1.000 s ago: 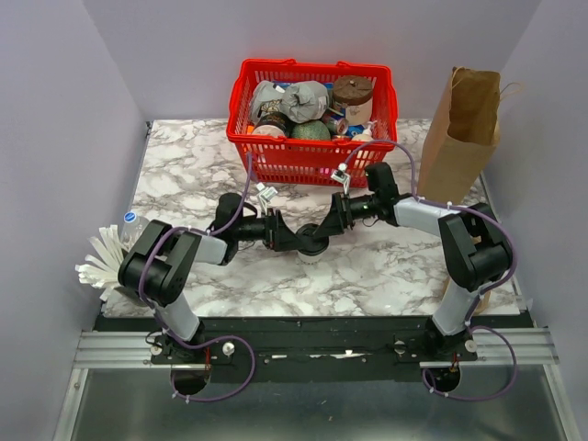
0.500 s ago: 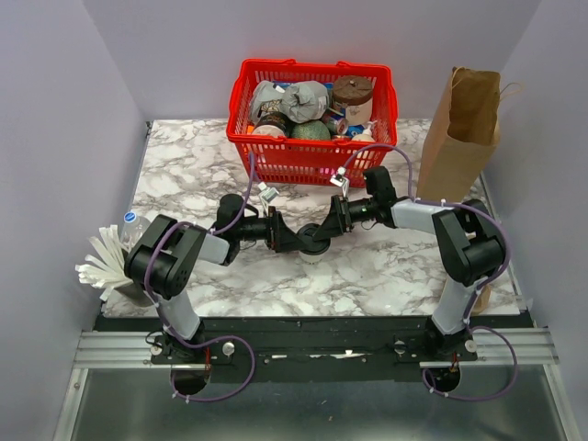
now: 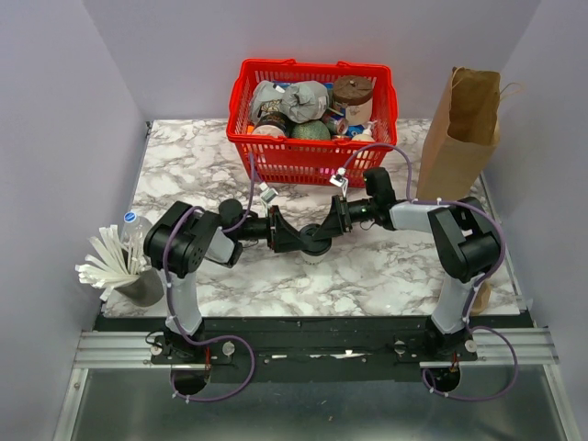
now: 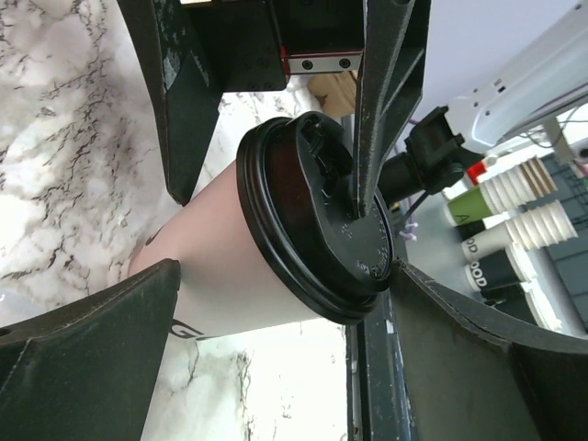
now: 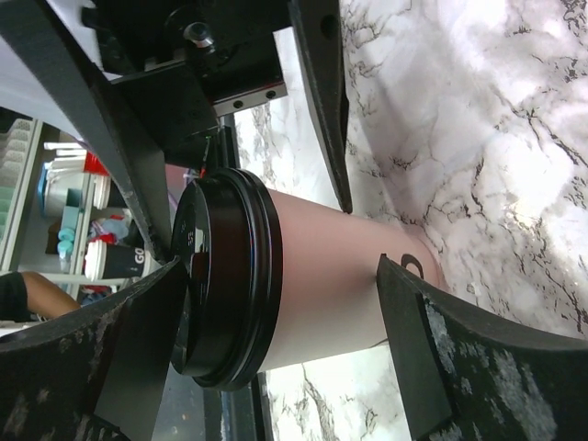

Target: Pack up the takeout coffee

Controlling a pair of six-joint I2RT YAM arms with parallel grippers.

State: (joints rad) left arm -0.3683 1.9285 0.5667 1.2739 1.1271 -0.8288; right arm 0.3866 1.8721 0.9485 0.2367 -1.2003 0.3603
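The takeout coffee [image 3: 315,252], a cream paper cup with a black lid, stands mid-table between both grippers, and its lid and lower body show from above. In the left wrist view the cup [image 4: 230,266] lies between my left gripper [image 4: 285,266] fingers, one on its wall and one against the lid rim. In the right wrist view the cup [image 5: 322,276] sits in my right gripper [image 5: 280,265], with one finger over the lid top and one on the wall near the base. From above, the left gripper [image 3: 296,241] and the right gripper [image 3: 329,230] meet over the cup.
A red basket [image 3: 312,167] full of groceries, with a brown-lidded tub [image 3: 353,92], stands behind the cup. A brown paper bag [image 3: 464,129] stands at the back right. A water bottle [image 3: 131,225] and a holder of white sticks [image 3: 115,266] are at the left edge.
My left arm's elbow has swung right and toward the cup, with its gripper staying at the cup. My right arm has drawn in slightly. The cup has hardly moved.
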